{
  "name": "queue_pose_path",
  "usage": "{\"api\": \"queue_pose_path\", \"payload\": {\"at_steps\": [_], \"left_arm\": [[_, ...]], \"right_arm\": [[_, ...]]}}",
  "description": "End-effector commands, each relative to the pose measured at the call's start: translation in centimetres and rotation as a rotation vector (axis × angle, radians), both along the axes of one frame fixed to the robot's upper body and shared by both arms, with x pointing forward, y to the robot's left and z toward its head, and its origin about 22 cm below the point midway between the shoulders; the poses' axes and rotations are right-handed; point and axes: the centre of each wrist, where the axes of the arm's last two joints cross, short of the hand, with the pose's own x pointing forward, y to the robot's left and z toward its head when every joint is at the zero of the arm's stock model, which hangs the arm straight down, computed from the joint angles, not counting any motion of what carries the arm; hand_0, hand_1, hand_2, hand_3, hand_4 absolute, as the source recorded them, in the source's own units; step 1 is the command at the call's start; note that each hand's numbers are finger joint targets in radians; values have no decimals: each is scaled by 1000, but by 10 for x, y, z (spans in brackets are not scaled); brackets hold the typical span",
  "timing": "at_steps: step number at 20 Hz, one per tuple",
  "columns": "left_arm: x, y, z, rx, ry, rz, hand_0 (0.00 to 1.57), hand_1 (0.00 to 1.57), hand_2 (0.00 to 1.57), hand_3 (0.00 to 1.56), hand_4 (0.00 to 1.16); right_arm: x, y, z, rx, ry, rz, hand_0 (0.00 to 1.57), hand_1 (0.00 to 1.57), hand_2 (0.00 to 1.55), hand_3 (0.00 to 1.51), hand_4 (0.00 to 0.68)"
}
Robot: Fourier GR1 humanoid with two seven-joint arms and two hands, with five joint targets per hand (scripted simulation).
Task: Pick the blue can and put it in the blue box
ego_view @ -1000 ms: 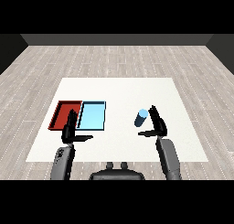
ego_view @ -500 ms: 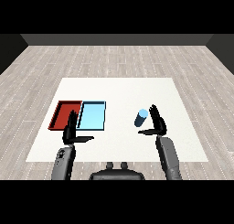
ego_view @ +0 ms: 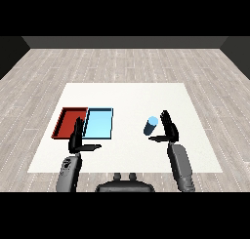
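- The blue can (ego_view: 151, 126) stood just beside the right hand (ego_view: 169, 130), at about nine o'clock from its palm, inside the gap between the raised fingers (ego_view: 165, 118) and the thumb.
- The can's long axis leaned from upright, its pale top tipped toward one o'clock.
- The right hand's fingers were straight and released, not yet curled round the can; contact could not be told.
- The right hand was plainly the nearer one; the left hand (ego_view: 78, 138) hung well apart at the can's nine o'clock, also released, holding nothing.
- The blue box (ego_view: 99, 123) lay at nine o'clock from the can, touching the red tray (ego_view: 68, 122).
- The white surface (ego_view: 132, 96) sat on a grey plank floor (ego_view: 122, 62) with dark walls behind.
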Motion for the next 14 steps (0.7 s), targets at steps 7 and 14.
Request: {"api": "queue_pose_path", "payload": {"at_steps": [7,14], "left_arm": [[-2,-12,16,-18,-3,-5,0,0,0,0,0],[-9,7,11,28,7,20,0,0,0,0,0]], "right_arm": [[17,10,-24,26,96,-29,0,0,0,0,0],[19,18,-21,26,132,-66,0,0,0,0,0]]}}
